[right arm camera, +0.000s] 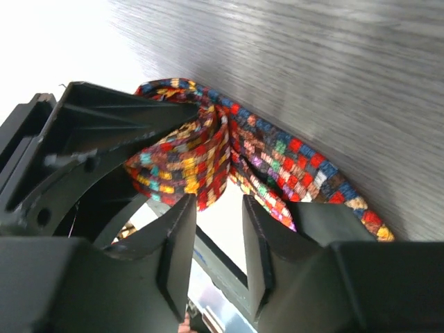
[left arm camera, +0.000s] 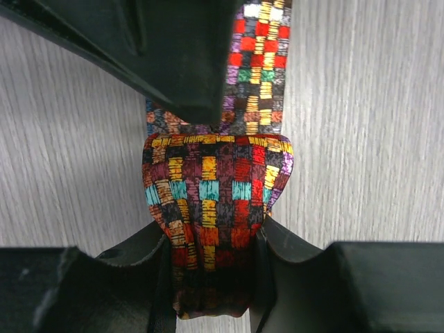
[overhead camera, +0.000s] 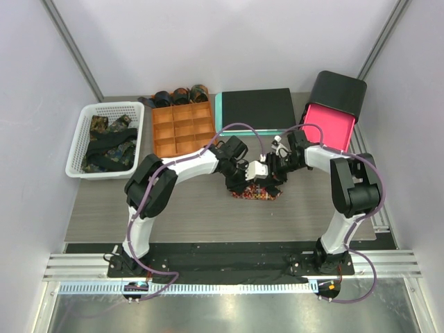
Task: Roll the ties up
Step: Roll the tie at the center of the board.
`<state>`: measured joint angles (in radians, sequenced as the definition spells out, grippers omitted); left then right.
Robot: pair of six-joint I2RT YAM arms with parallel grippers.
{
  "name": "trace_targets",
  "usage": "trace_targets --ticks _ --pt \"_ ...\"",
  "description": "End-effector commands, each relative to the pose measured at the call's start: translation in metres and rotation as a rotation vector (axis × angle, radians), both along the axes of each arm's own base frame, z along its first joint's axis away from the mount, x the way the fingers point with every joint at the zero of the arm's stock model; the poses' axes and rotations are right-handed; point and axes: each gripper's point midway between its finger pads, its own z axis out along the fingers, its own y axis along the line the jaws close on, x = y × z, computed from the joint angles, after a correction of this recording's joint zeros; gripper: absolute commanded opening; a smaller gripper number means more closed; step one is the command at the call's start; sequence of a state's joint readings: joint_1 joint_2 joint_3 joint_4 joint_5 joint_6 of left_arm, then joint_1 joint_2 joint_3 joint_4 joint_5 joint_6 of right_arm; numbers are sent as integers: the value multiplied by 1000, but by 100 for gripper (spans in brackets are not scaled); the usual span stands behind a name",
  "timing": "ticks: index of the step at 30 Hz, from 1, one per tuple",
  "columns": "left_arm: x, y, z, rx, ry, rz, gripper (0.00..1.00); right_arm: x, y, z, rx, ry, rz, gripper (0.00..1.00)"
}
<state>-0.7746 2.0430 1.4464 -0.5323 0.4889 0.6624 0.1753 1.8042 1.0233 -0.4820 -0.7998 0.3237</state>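
Note:
The red-orange check tie (overhead camera: 257, 195) lies at the middle of the table, partly coiled. In the left wrist view my left gripper (left arm camera: 211, 232) is shut on the folded coil end of this tie (left arm camera: 208, 184), and its flat tail runs away across the table. My left gripper (overhead camera: 243, 182) and right gripper (overhead camera: 272, 175) meet over the tie. In the right wrist view my right gripper (right arm camera: 218, 205) is open, with nothing between the jaws. Its tips are just short of the bunched tie (right arm camera: 277, 152). Several rolled dark ties (overhead camera: 180, 96) sit in the back row of the orange tray.
A white basket (overhead camera: 78, 149) with loose dark patterned ties (overhead camera: 107, 142) stands at the left. The orange compartment tray (overhead camera: 184, 128) is behind the arms. A teal-edged black board (overhead camera: 257, 107) and a black and pink box (overhead camera: 333, 114) stand at the back right.

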Motion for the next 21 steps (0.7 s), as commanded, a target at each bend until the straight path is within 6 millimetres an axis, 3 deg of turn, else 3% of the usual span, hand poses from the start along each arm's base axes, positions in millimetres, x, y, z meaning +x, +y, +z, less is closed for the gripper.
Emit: trace_targets --ticks 1,12,15,16,17,19,21 --pt "0 12 -12 82 15 28 20 3 8 26 75 -79 -33 45" --pt "-3 13 -18 97 6 24 25 8 32 9 106 -35 -56 45" --pt "-3 14 -17 99 2 28 28 2 30 0 83 -13 -49 32" --pt "-2 14 -17 99 -3 31 32 0 28 -3 68 -7 -46 16" --pt "-2 15 -15 97 -7 35 33 -3 25 -7 53 3 -42 11" --pt "-2 16 -12 91 -15 33 42 -10 16 -16 10 18 -44 3" --pt "1 16 -4 63 -33 45 51 -9 6 -22 -23 18 -58 1"
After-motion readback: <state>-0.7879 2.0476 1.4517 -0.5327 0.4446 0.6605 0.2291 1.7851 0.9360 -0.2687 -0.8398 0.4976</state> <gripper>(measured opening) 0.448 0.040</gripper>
